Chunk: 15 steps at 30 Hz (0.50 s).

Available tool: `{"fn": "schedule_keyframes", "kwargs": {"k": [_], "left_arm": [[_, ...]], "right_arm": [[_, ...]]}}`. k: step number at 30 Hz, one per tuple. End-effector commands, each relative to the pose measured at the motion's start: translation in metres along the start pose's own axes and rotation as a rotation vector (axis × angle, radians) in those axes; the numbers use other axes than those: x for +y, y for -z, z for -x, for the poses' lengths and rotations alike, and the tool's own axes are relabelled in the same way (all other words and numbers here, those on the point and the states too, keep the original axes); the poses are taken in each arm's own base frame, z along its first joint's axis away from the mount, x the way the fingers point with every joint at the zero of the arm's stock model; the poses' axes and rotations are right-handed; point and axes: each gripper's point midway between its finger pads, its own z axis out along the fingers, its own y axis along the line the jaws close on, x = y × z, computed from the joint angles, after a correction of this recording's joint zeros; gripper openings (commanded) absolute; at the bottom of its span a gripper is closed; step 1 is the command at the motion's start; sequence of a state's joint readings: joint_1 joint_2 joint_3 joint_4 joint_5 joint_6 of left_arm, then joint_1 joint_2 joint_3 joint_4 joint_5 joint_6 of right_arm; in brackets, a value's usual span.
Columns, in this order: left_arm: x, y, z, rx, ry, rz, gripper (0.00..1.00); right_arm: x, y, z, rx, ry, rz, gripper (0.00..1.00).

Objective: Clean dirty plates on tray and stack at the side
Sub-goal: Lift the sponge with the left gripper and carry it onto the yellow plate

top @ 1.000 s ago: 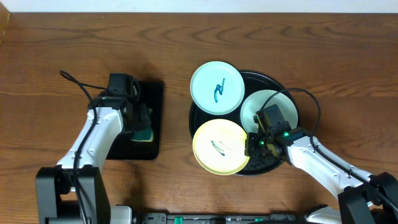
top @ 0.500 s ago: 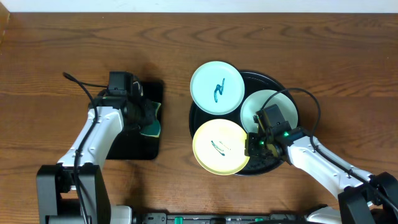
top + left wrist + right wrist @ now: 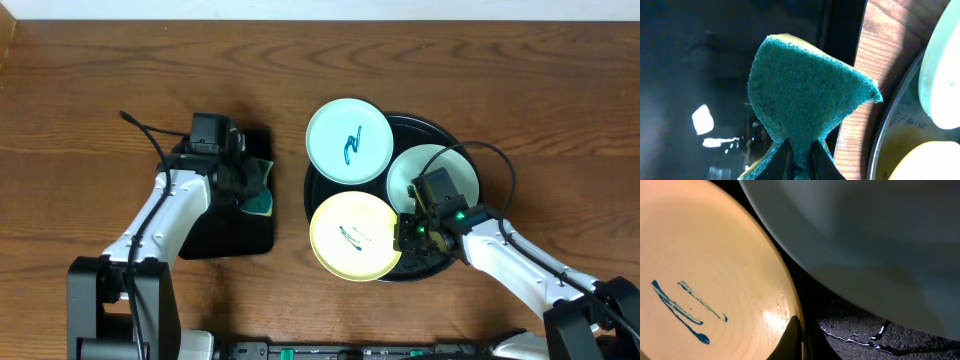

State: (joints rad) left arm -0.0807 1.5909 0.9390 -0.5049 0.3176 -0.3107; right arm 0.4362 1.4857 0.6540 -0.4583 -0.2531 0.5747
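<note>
The left claw (image 3: 246,186) is clamped narrow on a sponge (image 3: 261,189). The sponge has a coarse, fuzzy teal scouring face and a thin yellow foam edge. It is folded into a rough fan that spreads out from the fingertips. In the left wrist view the fingers show only as two dark tips at the bottom edge, and the rest is cut off. Under and behind this claw lies one small tray (image 3: 222,236), which is rectangular, glossy black and wet-looking with bright glints.

Beyond the sponge, across a strip of brown grained wood table (image 3: 500,60), is the tray (image 3: 440,130). It is round and shiny black with a raised rim. It holds three round, smooth, shallow plates.

The right claw (image 3: 408,232) is shut, its dark tips at the rim of the yellow plate (image 3: 352,236). I cannot tell whether it pinches that rim. This plate has thin teal strokes at its centre and hangs over the tray edge on the far side from the claw.

Just behind the right claw is a plain mint plate (image 3: 425,168), partly hidden by the arm and cable. Ahead and across from the claw lies a scribbled mint plate (image 3: 348,141), which overlaps the tray rim.

In the right wrist view both the yellow plate and a pale plate are cut off by the picture's edge.
</note>
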Motion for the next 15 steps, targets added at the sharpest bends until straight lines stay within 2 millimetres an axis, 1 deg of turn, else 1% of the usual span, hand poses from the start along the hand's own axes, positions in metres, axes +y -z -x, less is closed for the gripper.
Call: {"fn": "schedule_keyframes", "kwargs": {"k": [1,4,7,12,15], "left_arm": [[-0.007,0.000,0.001,0.000,-0.018,-0.030,0.07],[-0.010,0.006,0.007,-0.016,-0.072,-0.030,0.07],[-0.009,0.019,0.014,-0.044,-0.095,0.005,0.07],[-0.018,0.042,0.020,-0.098,-0.130,-0.011,0.07],[-0.027,0.055,0.019,-0.119,-0.159,-0.049,0.07]], "right_arm": [[-0.005,-0.003,-0.003,0.001,-0.003,-0.031,0.01],[-0.005,-0.003,-0.003,0.001,-0.003,-0.031,0.01],[-0.005,-0.003,-0.003,0.001,-0.002,-0.031,0.01],[-0.005,-0.003,-0.003,0.000,-0.003,-0.031,0.01],[-0.005,-0.003,-0.003,0.001,-0.002,-0.031,0.01]]}}
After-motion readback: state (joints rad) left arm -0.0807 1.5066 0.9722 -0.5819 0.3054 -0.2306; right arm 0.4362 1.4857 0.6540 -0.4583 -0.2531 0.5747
